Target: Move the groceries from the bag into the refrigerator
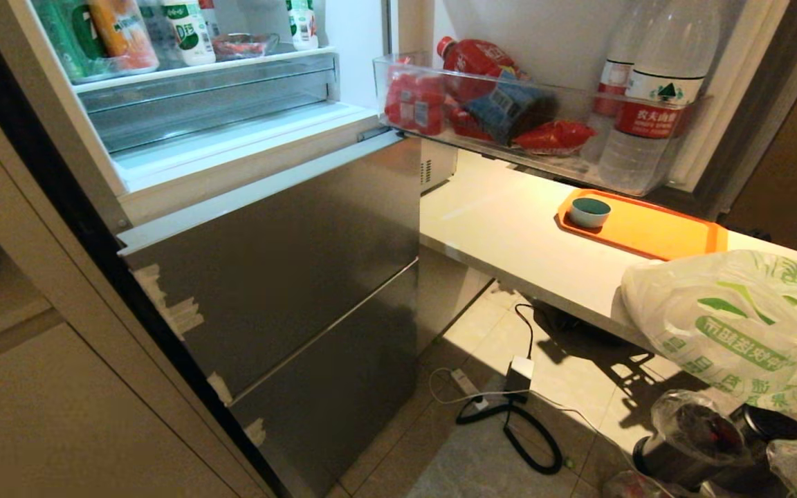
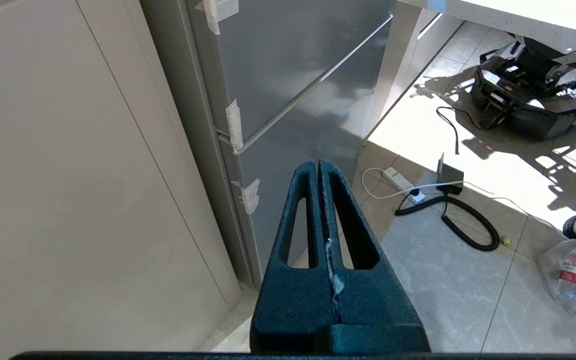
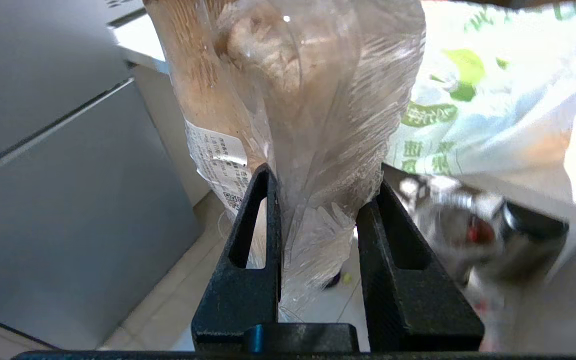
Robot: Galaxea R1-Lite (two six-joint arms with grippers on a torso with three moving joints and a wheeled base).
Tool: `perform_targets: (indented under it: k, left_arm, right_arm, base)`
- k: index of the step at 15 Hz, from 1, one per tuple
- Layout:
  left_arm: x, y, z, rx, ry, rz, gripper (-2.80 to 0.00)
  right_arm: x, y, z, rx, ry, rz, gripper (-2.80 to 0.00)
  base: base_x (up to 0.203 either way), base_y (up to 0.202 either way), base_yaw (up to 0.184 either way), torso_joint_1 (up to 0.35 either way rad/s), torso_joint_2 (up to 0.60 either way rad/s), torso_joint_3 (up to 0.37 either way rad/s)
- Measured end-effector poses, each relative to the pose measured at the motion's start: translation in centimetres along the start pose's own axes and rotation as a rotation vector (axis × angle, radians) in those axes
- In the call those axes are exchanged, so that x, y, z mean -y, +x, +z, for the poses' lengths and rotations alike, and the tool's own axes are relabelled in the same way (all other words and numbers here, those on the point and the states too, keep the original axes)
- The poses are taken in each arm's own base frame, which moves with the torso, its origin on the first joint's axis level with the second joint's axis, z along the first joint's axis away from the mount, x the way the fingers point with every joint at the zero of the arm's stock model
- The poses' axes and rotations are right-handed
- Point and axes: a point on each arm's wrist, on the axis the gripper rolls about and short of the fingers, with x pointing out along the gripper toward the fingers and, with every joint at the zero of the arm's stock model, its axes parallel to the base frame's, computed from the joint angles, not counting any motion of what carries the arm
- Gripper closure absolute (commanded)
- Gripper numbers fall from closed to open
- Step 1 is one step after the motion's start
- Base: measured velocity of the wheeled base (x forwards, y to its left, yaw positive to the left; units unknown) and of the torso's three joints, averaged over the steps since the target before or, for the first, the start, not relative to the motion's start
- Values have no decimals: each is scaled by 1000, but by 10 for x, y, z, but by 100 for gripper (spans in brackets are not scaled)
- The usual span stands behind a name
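The refrigerator (image 1: pixel 267 277) stands with its upper compartment open and its grey lower doors closed. The white bag (image 1: pixel 737 318) with green characters lies on the counter edge at the right. In the right wrist view my right gripper (image 3: pixel 323 175) is shut on a clear plastic pack of pale beige lumps (image 3: pixel 293 100) bearing a white label, held in front of the bag (image 3: pixel 493 100) and beside the refrigerator's lower doors (image 3: pixel 43 150). My left gripper (image 2: pixel 318 162) is shut and empty, hanging low near the taped edge of the refrigerator (image 2: pixel 288 65). Neither gripper shows in the head view.
The open door's bin (image 1: pixel 696 111) holds red packs and water bottles (image 1: pixel 654 104). An orange tray (image 1: pixel 675 235) with a small bowl (image 1: pixel 589 211) sits on the white counter (image 1: pixel 495 221). A power strip and coiled cable (image 1: pixel 509 394) lie on the floor. A dark plastic-wrapped object (image 1: pixel 696 429) stands low right.
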Motion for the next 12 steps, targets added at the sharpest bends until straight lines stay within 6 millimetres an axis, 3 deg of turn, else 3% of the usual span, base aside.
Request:
perform_targets:
  k: [2,7,9,12]
  left_arm:
    - [0,0,0,0,0,0,0]
    - [0,0,0,0,0,0,0]
    - [0,0,0,0,0,0,0]
    - [0,0,0,0,0,0,0]
  right_arm:
    - [-4,15,27,-51,54,-32,0]
    - [-10,79,94,-68,120,-248,0]
    - [0,99,111,-63,121,-371,0]
    - [30,130,140,-35,136,-508,0]
  base:
    - [0,0,0,0,0,0]
    - [0,0,0,0,0,0]
    - [0,0,0,0,0,0]
    - [0,0,0,0,0,0]
